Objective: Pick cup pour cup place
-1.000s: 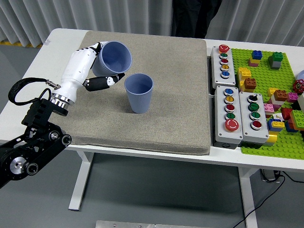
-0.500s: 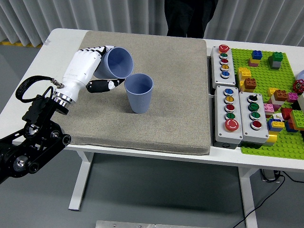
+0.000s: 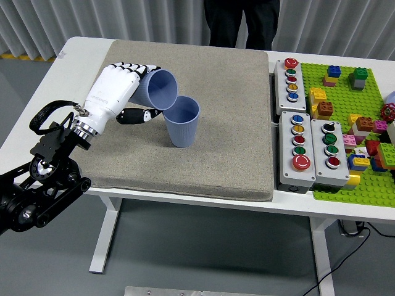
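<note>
Blue ribbed plastic, this tilted cup (image 3: 159, 90) — looks light and stiff-ish, the kind of thin wall that would probably flex if I squeezed hard, and likely a bit slick, so I'd say the body near the base is the place to hold it, not the rim. That's where my left hand (image 3: 117, 92) has it: fingers (image 3: 137, 68) wrapped over the top, thumb underneath, cup sticking out to the right of my palm. Its mouth is tipped down right at the rim of the standing cup (image 3: 182, 121) — touching or just above, can't tell. That one sits upright on the grey mat (image 3: 228, 123), on the white table (image 3: 80, 49).
</note>
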